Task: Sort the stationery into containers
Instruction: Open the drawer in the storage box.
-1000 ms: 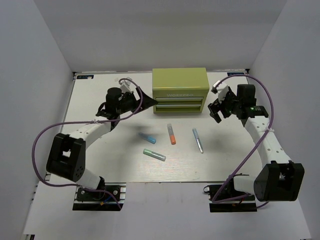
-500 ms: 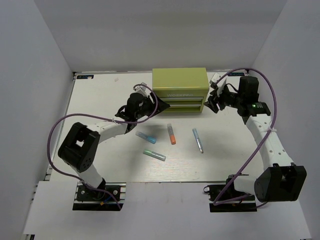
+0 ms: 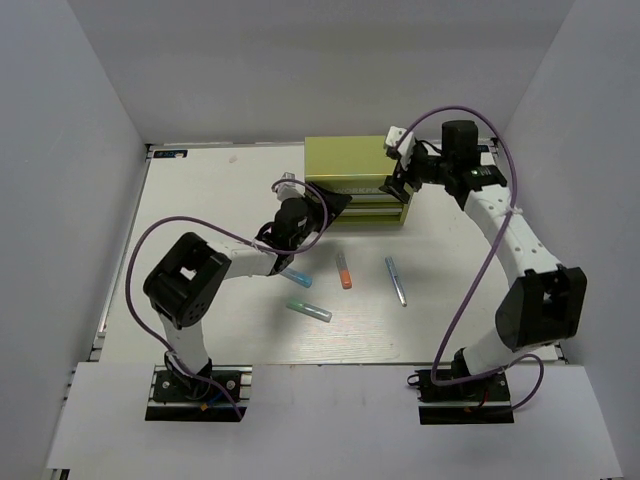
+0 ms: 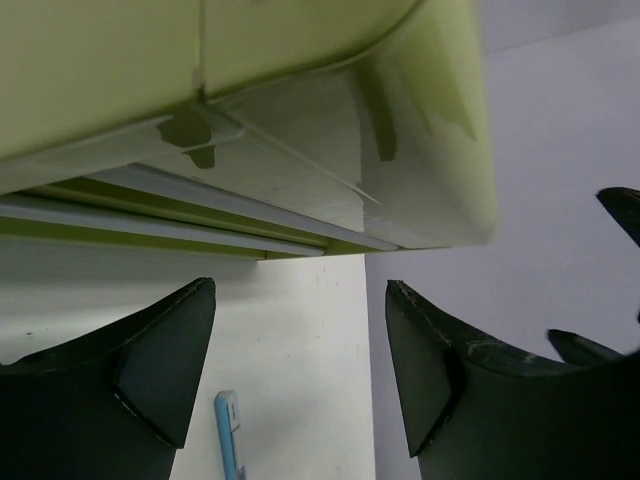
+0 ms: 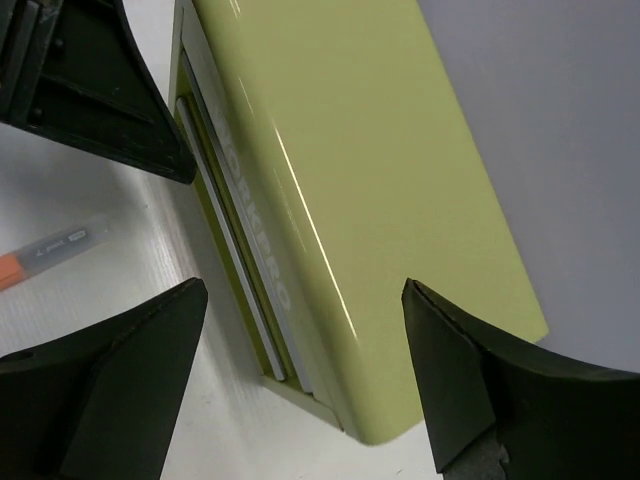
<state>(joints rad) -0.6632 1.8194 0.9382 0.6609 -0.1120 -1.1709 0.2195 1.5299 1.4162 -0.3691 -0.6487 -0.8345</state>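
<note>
Pale table [image 3: 200,210], yellow-green toolbox [image 3: 345,160] at far edge, nearer — blue-ended stick [image 3: 299,277], orange-ended stick [image 3: 344,270], grey-blue pen [image 3: 396,281], green-ended stick [image 3: 309,310].

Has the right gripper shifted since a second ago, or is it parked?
Yes. In the top view the right gripper has swung left and farther back: from beside the right end of the toolbox to over its front right corner.

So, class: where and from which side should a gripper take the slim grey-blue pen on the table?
Grip the slim grey-blue pen mid-barrel from straight above, closing across its width: it lies flat on the table, pointing roughly near-far, nothing touching either side.
</note>
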